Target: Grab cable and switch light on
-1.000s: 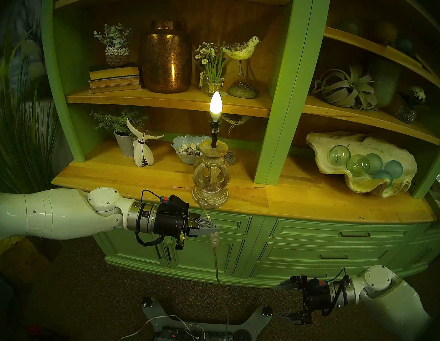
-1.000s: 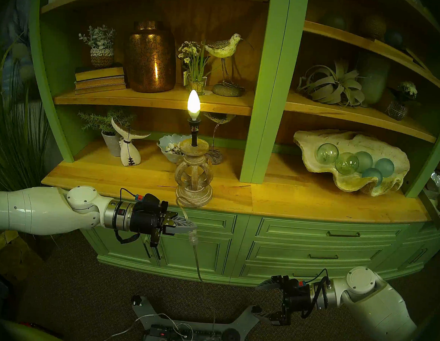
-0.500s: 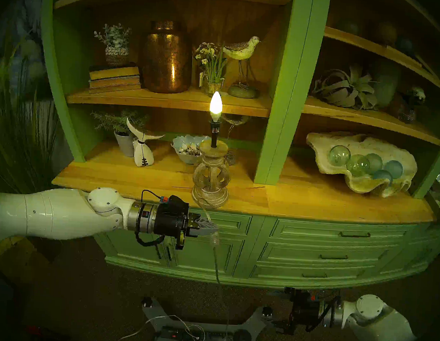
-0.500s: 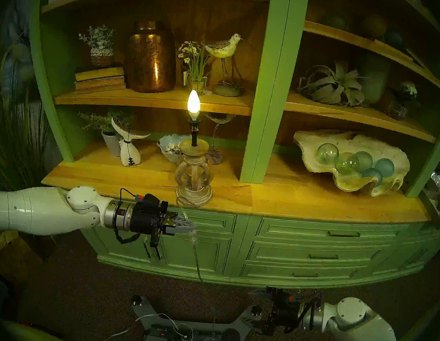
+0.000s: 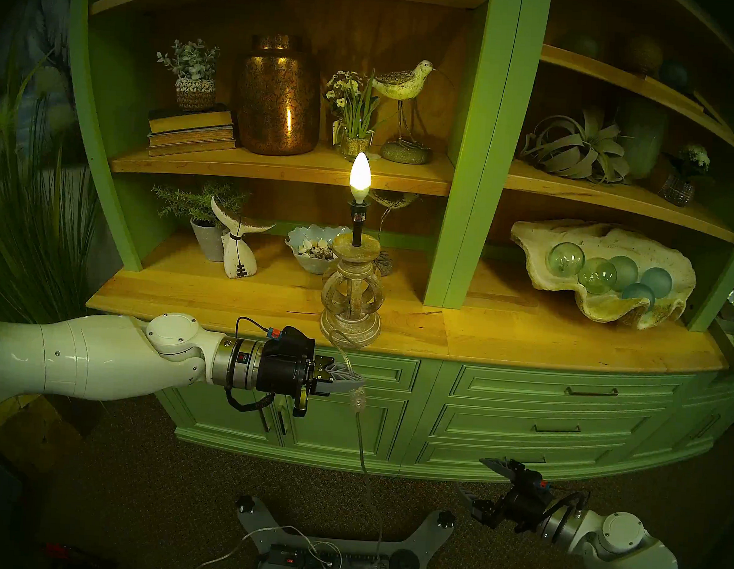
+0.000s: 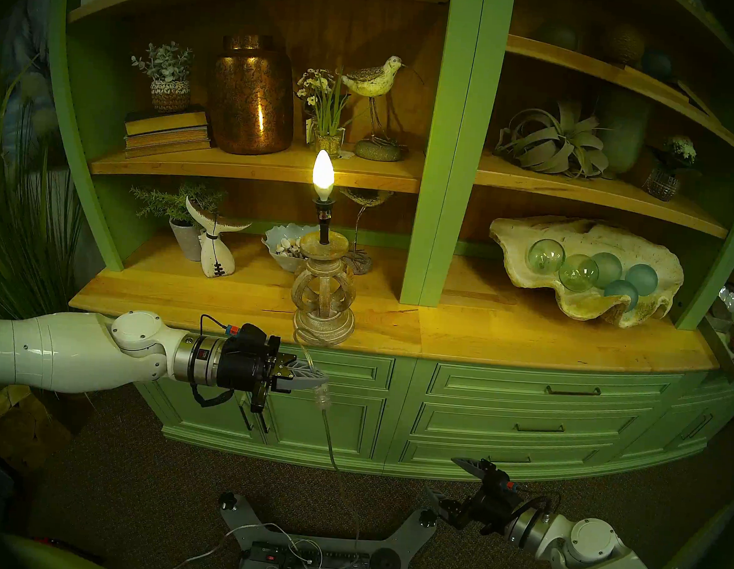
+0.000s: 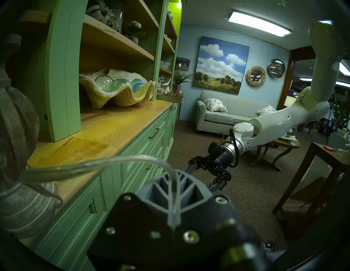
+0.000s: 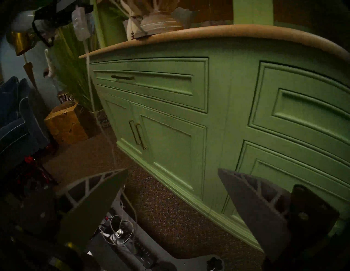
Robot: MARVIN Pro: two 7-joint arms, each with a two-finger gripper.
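Observation:
The light's candle-shaped bulb [image 5: 360, 176] glows on its carved wooden lamp base [image 5: 351, 306] at the counter's front edge. The clear cable [image 5: 362, 440] leaves the base, drops over the edge and passes between the fingers of my left gripper [image 5: 357, 380], which is shut on it. The clear switch block [image 5: 357, 398] hangs just under the fingertips. In the left wrist view the cable [image 7: 113, 162] curves from the base into the closed fingers [image 7: 166, 191]. My right gripper [image 5: 473, 476] stands open and empty, low in front of the drawers, well right of the cable.
The green cabinet [image 5: 541, 417] has drawers with dark handles under a wooden counter [image 5: 525, 339]. A black power strip [image 5: 331, 561] and a white looped wire [image 5: 323, 554] lie on the robot's base. A shell bowl [image 5: 664, 308] holding glass balls sits to the right.
The right arm dropped lower and swung, so its open gripper now points forward and left, tilted down. The left gripper stayed shut on the cable and the bulb stayed lit.

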